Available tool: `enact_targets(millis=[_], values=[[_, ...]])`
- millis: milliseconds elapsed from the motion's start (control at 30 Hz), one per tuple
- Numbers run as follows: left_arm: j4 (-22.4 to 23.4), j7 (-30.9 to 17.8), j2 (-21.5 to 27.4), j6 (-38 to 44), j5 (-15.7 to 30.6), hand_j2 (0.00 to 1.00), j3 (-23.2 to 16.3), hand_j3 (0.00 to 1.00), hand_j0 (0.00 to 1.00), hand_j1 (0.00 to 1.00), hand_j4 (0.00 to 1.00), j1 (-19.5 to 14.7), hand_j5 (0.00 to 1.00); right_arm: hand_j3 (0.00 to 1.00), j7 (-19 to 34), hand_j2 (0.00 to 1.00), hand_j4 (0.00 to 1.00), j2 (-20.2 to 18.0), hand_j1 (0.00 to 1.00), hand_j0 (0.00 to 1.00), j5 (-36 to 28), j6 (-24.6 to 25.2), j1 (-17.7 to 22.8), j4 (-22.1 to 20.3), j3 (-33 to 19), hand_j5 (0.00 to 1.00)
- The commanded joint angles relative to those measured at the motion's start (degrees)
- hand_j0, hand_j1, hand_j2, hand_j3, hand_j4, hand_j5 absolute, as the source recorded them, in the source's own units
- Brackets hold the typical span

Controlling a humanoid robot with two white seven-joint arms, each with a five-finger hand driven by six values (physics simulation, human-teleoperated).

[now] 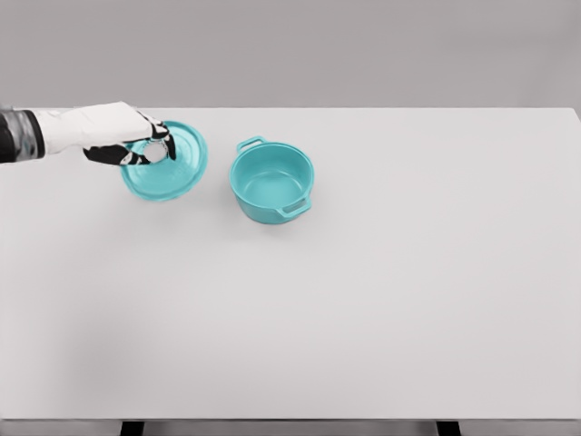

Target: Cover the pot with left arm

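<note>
Half done at most: lid (168, 168) gripped, pot (270, 182) uncovered.
Left hand (136, 145) pinches the lid's knob beside the open pot on the surface (363, 309); carrying across and setting down remain.

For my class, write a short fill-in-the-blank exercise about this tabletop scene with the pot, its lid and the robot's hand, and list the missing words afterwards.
1. The teal pot stands uncovered, so its inside is ____.
2. The lid lies to the ____ of the pot in the head view.
3. The left hand is curled on the lid's ____.
4. Pot and lid both sit on the white ____.

Missing words: empty; left; knob; table
</note>
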Motion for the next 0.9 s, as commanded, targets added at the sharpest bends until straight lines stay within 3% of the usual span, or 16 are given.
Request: enact_targets(millis=[0,167,633,867], values=[[-0.4,0.0,0.1,0.1,0.6,0.50,-0.6,0.50,0.50,0.50,0.50,-0.1,0.50,1.00,0.0,1.00,1.00,0.0,1.00,1.00,0.0,0.0,0.0,0.1,0.0,1.00],[-2.7,0.1,0.1,0.1,1.2,0.50,-2.6,0.50,0.50,0.50,0.50,-1.1,0.50,1.00,0.0,1.00,1.00,0.0,1.00,1.00,0.0,0.0,0.0,0.0,0.0,1.00],[-2.7,-0.4,0.1,0.1,1.9,0.50,-9.3,0.50,0.50,0.50,0.50,-6.2,0.50,1.00,0.0,1.00,1.00,0.0,1.00,1.00,0.0,0.0,0.0,0.0,0.0,1.00],[-3.7,-0.4,-0.2,0.1,2.0,0.51,-9.5,0.51,0.51,0.51,0.51,-7.1,0.51,1.00,0.0,1.00,1.00,0.0,1.00,1.00,0.0,0.0,-0.1,0.1,0.0,1.00]])
